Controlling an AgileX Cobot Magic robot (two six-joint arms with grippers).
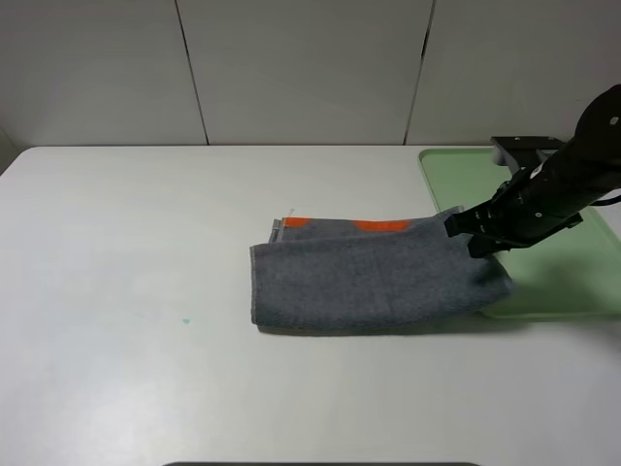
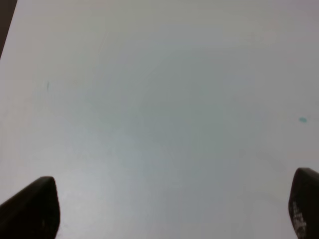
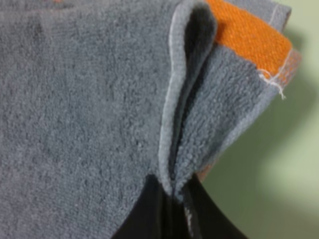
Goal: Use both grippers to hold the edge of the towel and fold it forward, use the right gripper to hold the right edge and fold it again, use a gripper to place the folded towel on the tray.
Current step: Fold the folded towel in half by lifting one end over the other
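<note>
Left fingers (image 2: 30,209) cut off at lower frame corners, spread wide above tabletop (image 2: 159,99). Right fingers (image 3: 144,219) clamp towel (image 1: 369,277) right edge over tray (image 1: 563,282).

on my high feed i see a white table (image 1: 116,243), plain and matte. a tiny teal speck (image 1: 185,320) sits on it, left of centre, toward the near side. behind the table stands a pale wall (image 1: 301,68), split into panels by thin dark seams (image 1: 193,73). my left wrist feed shows tabletop with a teal fleck (image 2: 302,119) and, well apart from it, a fainter teal dash (image 2: 48,85).
</note>
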